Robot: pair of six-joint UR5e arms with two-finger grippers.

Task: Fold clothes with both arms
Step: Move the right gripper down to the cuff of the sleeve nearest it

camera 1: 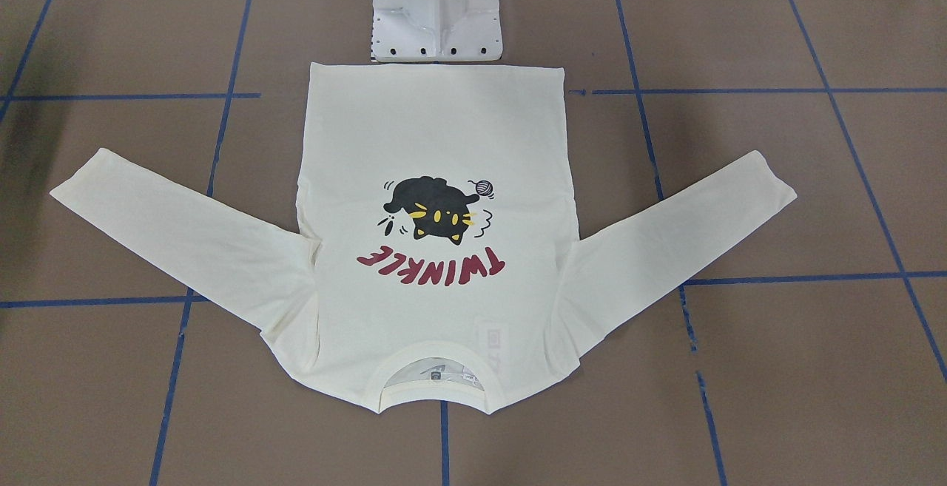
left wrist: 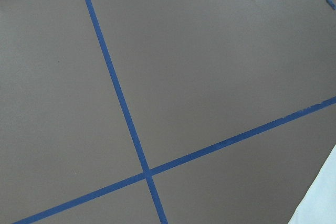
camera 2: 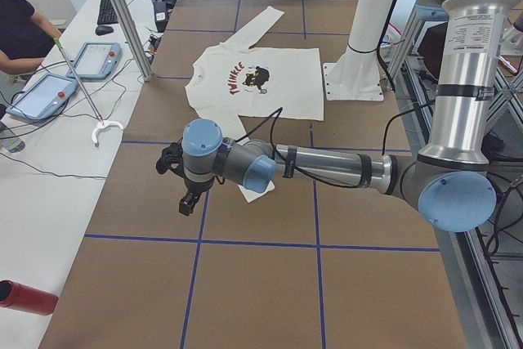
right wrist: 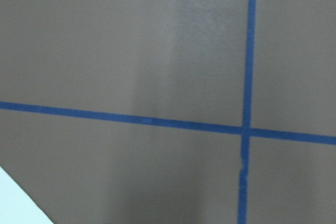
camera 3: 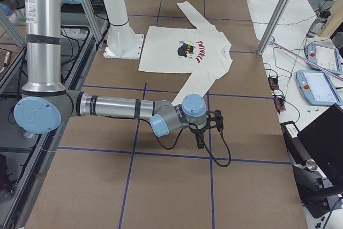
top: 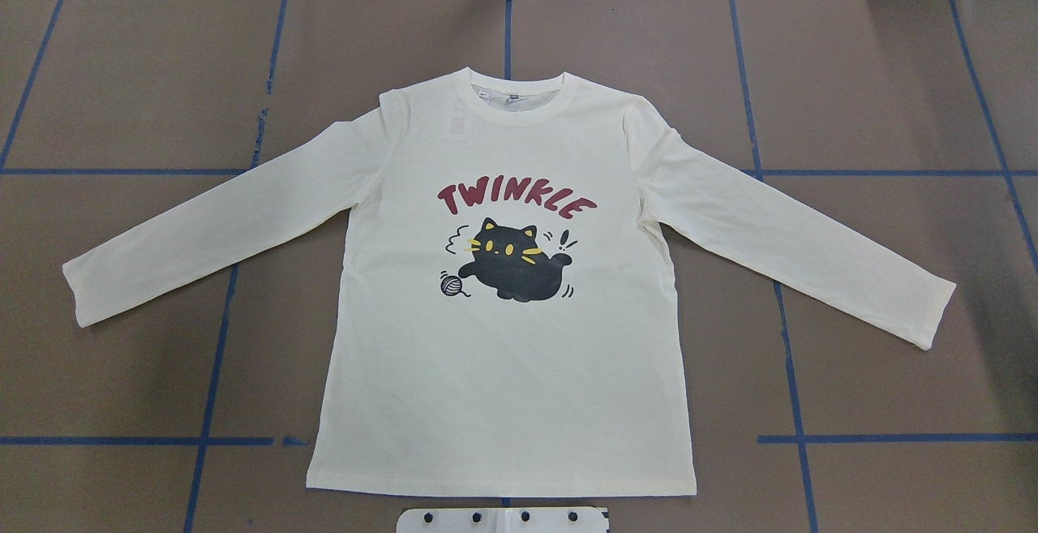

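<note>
One shirt point(top: 503, 371) flat, print up | left pincer point(camera 2: 188, 202), right pincer point(camera 3: 200, 141): open, empty

Shirt point(top: 503, 371) is showing as soft matt cream cloth, table point(top: 122, 70) as matt brown paper crossed by blue tape point(top: 122, 171), left arm point(camera 2: 327, 167) as satin grey metal.

Cream cat-print shirt point(top: 503, 354) flat, print up, sleeves outspread
</note>
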